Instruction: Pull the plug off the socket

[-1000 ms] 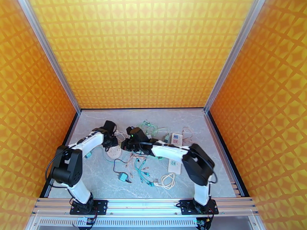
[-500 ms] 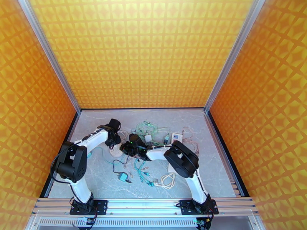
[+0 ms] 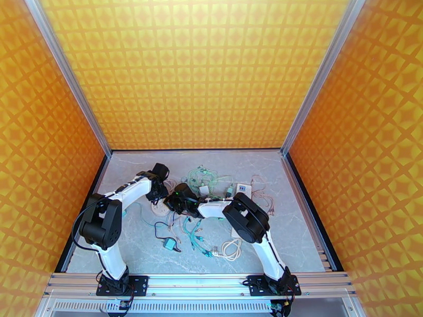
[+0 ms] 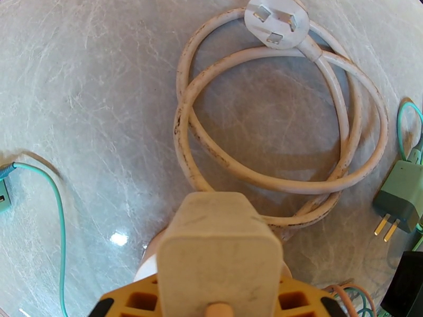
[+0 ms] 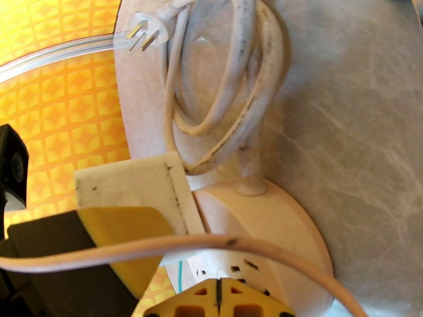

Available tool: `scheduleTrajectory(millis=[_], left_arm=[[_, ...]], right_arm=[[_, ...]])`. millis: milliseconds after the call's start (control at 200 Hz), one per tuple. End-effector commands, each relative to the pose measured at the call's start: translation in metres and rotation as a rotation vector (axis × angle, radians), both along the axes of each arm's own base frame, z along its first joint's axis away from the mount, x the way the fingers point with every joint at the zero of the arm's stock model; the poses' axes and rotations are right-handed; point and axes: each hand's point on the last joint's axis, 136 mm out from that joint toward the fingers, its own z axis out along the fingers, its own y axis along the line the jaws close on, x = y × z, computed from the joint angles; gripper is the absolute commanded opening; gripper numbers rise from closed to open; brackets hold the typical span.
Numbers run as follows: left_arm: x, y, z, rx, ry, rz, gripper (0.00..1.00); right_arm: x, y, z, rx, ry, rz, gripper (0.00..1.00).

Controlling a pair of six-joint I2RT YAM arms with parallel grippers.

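left jaws clamp plug (image 4: 219, 249) on socket (image 5: 264, 228) (right jaws shut)

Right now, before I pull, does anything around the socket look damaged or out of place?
The white cord coiled beside the round socket is streaked with dark scuff marks, and its three-pin plug lies loose on the table, pins up. A loose cord also drapes across the socket, near the square plug in the left fingers.
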Motion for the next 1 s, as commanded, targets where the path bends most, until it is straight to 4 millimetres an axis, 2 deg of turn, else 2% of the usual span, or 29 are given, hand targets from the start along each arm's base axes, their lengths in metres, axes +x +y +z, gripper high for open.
scheduleTrajectory(millis=[0, 165, 270, 465, 560, 705, 995], left_arm=[[-0.005, -0.008, -0.003, -0.016, 0.024, -0.002, 0.14], [-0.005, -0.01, 0.007, 0.009, -0.005, -0.026, 0.13], [-0.007, -0.012, 0.016, 0.047, -0.031, -0.05, 0.11], [-0.019, -0.013, 0.02, 0.081, -0.087, -0.066, 0.04], [-0.028, -0.009, 0.015, 0.067, -0.096, -0.038, 0.0], [-0.035, -0.004, 0.014, 0.043, -0.118, -0.013, 0.0], [-0.025, -0.009, 0.015, 0.084, -0.023, -0.067, 0.0]], right_arm=[[-0.03, -0.034, -0.074, -0.253, 0.205, -0.015, 0.0], [-0.041, -0.047, -0.094, -0.309, 0.287, -0.038, 0.0], [-0.045, -0.055, -0.101, -0.347, 0.311, -0.049, 0.0], [-0.053, -0.061, -0.114, -0.366, 0.37, -0.072, 0.0], [-0.054, -0.061, -0.115, -0.337, 0.383, -0.096, 0.0], [-0.054, -0.06, -0.116, -0.342, 0.379, -0.089, 0.0], [-0.054, -0.062, -0.117, -0.409, 0.367, -0.044, 0.0]])
